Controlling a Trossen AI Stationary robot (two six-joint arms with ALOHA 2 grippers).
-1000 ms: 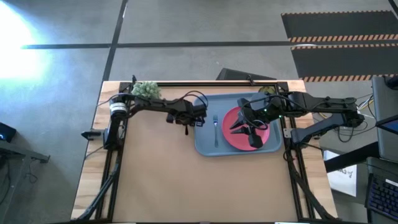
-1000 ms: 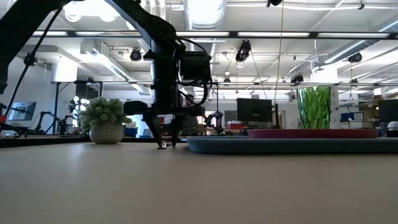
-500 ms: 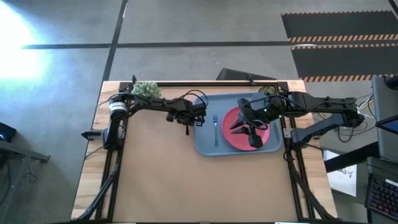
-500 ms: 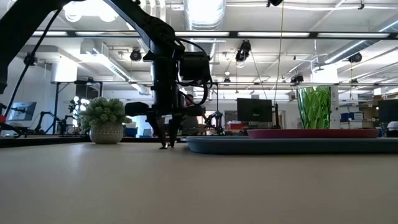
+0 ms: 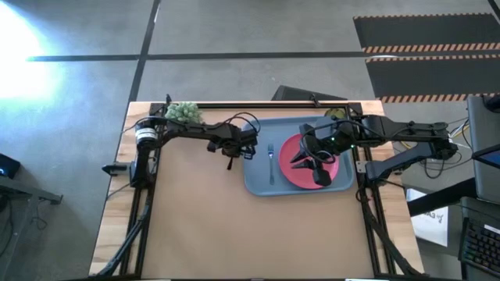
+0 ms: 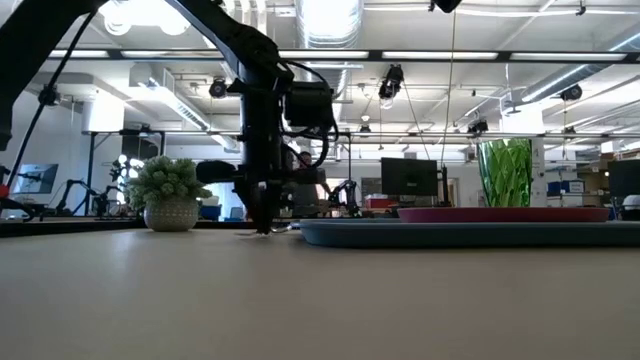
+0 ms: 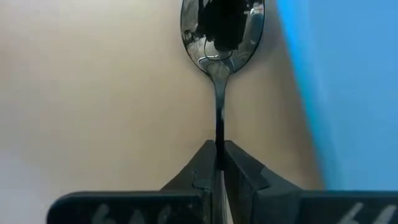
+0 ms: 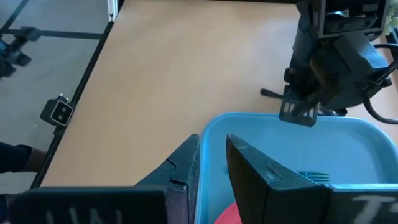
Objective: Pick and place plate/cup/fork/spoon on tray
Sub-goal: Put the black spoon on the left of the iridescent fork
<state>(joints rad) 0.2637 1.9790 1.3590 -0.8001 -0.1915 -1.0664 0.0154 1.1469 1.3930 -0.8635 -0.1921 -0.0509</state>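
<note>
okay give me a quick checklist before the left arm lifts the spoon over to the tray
1. Left gripper shut on the spoon: ok, the fingers pinch its thin neck.
2. Spoon lying on the table beside the tray, not on it: ok.
3. Fork already on the tray: ok.
4. Plate on the tray: ok.
5. Cup on the tray: cannot tell; it shows only in the low view.
6. Right gripper clear of the drop spot: not ok, it hangs over the tray.
</note>
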